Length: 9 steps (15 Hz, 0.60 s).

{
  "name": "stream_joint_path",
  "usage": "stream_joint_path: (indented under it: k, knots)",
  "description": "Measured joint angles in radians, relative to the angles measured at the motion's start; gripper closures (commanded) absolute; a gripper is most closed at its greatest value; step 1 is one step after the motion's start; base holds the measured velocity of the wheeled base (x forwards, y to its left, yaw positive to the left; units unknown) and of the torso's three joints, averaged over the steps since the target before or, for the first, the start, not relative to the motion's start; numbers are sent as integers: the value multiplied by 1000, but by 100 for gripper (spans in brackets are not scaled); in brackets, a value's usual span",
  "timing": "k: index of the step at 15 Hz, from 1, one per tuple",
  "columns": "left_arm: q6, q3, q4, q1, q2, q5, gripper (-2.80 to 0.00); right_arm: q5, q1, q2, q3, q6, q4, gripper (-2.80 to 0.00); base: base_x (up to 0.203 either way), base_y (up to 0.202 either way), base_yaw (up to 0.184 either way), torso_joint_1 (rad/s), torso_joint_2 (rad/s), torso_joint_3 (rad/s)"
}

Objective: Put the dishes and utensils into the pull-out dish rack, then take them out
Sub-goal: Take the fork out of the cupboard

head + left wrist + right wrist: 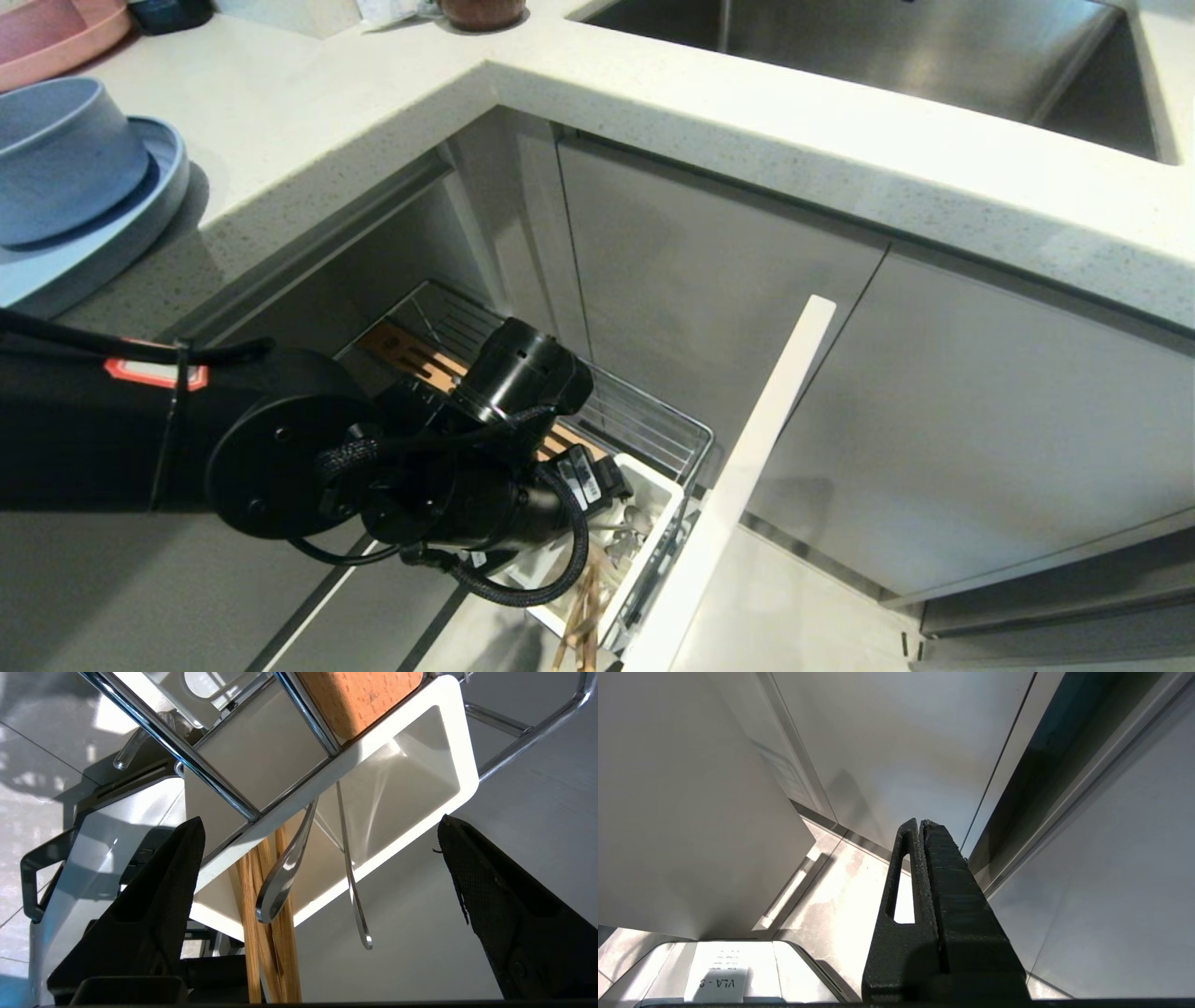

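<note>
Bright, cool daylight fills all views. The counter (653, 121) is evenly lit, with a soft shadow beside the plate (112, 233). In the left wrist view, hard glare flares on the floor tiles (28, 788) and chrome wires (210, 774); the near black fingers (154, 905) look soft.

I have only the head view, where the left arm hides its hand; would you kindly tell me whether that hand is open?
Observer: Yes, the left hand is open and holds nothing.
Operator: What is right in front of it?
Observer: The white cup, with the chopsticks and two metal handles sticking out of it towards the hand.
Operator: And the right hand?
Observer: The right hand is shut and empty, near the grey cabinet fronts.
</note>
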Motion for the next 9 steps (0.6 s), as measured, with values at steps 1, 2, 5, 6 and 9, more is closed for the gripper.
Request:
stream_joint_path:
  k: [1,2,5,6,9]
  knots:
    - [0,0,0,0,1,0,0,0,0,0,0,0,0,0,0,0,0,0,0,0]
    - [1,0,0,-1,1,0,0,0,0,0,0,0,0,0,0,0,0,0,0,0]
    - [2,-3,2,-2,1,0,0,0,0,0,0,0,0,0,0,0,0,0,0,0]
    - [2,-4,3,-2,1,0,0,0,0,0,0,0,0,0,0,0,0,0,0,0]
    - [2,-8,-8,-2,1,-5,0,0,0,0,0,0,0,0,0,0,0,0,0,0]
